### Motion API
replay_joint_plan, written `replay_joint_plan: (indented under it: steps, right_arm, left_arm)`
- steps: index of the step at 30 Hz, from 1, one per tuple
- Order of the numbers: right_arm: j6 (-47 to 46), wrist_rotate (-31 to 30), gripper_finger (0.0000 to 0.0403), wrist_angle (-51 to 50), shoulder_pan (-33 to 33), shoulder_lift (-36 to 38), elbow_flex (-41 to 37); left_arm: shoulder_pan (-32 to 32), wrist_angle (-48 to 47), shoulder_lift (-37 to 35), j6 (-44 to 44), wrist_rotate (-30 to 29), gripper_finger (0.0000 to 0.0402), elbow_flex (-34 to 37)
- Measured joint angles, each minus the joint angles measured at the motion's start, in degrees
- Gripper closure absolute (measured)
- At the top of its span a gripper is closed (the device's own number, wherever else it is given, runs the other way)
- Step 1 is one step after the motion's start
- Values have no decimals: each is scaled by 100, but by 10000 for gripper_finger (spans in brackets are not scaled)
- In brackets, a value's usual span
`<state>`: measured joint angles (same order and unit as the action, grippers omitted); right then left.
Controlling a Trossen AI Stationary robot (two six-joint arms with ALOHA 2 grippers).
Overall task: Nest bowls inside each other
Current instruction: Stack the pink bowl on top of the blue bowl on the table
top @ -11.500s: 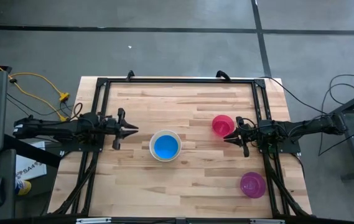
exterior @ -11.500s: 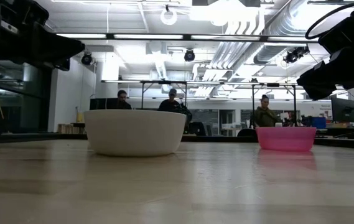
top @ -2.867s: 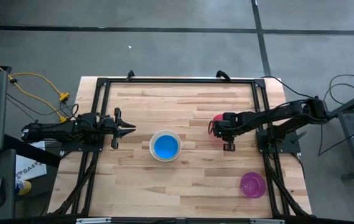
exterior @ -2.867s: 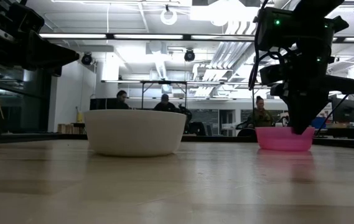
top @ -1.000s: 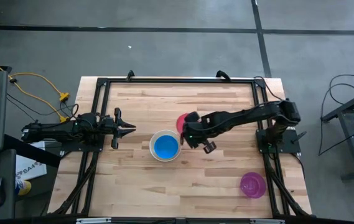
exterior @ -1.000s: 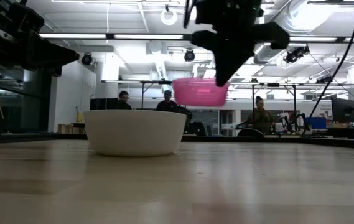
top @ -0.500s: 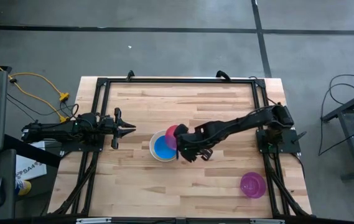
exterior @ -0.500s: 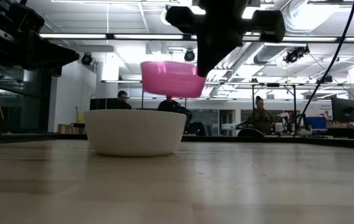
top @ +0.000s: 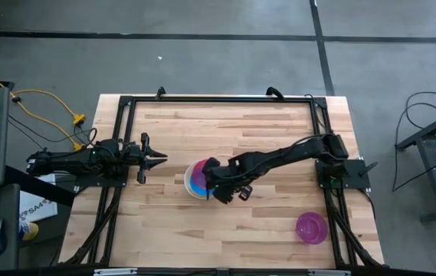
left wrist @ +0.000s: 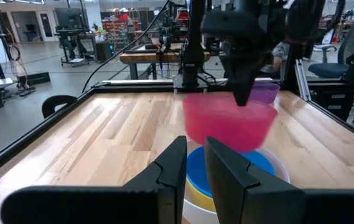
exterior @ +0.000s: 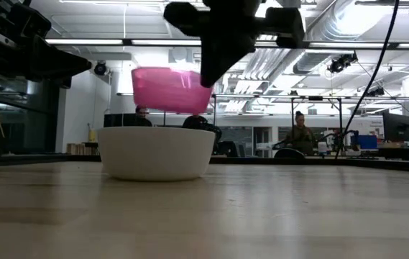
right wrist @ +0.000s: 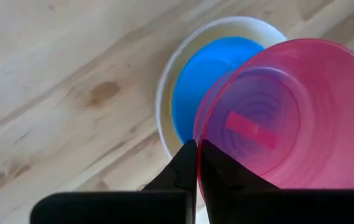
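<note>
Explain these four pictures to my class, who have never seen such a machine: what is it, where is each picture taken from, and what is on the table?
Two dark robot arms work at a wooden table. One picture looks straight down, one looks level along the tabletop, and one comes from each wrist. The right gripper has its jaws shut on the rim of a pink bowl, held in the air over a white bowl that already holds a yellow bowl and a blue bowl. A purple bowl sits apart. The left gripper waits at the table's left edge.
</note>
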<state>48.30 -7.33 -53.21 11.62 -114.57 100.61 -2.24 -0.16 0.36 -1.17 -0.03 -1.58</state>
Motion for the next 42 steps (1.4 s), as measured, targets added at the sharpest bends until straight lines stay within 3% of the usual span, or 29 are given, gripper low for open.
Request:
replay_joint_plan:
  steps: [15, 42]
  right_arm:
    - [178, 500, 399, 5, 2, -485, 262]
    - [-58, 585, 394, 247, -192, -692, 261]
  left_arm:
    - [0, 0, -1, -2, 0, 343, 0]
    - [2, 0, 0, 0, 0, 343, 0]
